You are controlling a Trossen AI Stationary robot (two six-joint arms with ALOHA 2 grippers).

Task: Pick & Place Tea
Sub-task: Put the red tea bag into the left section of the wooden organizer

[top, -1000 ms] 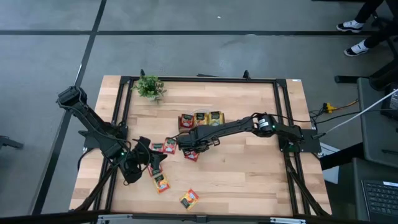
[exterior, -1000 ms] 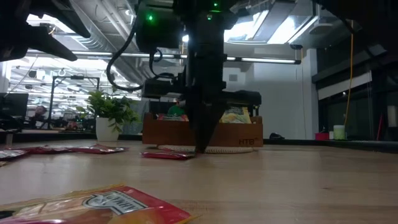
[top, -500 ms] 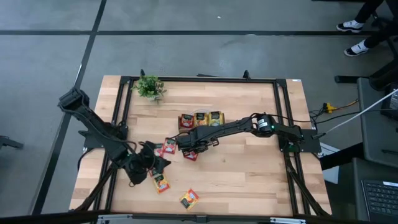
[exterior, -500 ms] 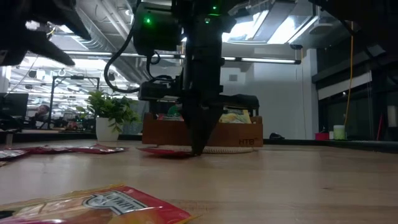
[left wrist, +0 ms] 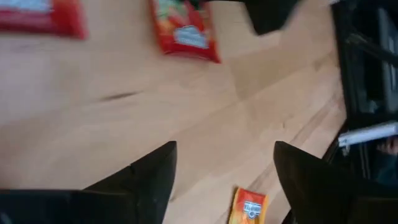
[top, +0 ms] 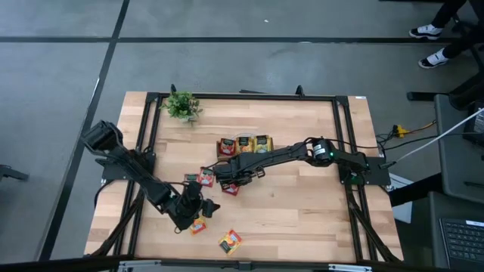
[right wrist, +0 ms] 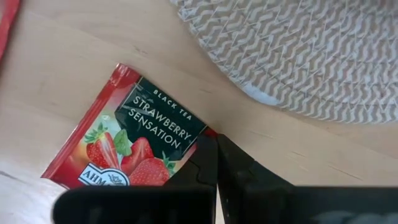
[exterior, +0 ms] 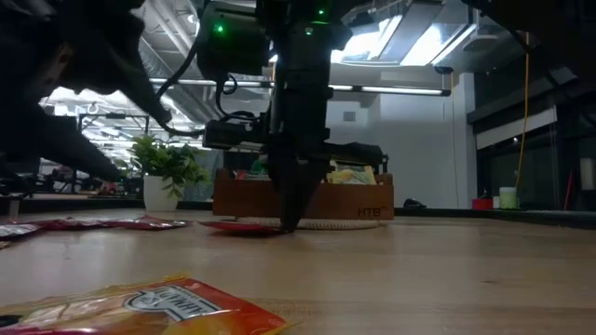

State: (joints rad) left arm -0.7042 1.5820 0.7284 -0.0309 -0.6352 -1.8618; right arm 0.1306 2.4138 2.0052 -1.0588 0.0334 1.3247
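Right gripper (right wrist: 214,163) is pressing down at the edge of a red strawberry sachet (right wrist: 134,146) lying flat on the bench (top: 302,219), beside a woven mat (right wrist: 298,56); its fingers are closed together, whether on the sachet's edge cannot be told. Left gripper (left wrist: 224,165) is hovering above the bench with fingers open and nothing between them, an orange sachet (left wrist: 249,205) lying beneath. More sachets are lying in the tray (top: 243,143).

A robotics lab in an open-plan office: a wooden counter (top: 302,219) ringed by a black metal frame (top: 344,162) stands on grey concrete (top: 249,60), with ceiling strip lights (exterior: 400,90), distant desks and a laptop (top: 461,238) nearby.
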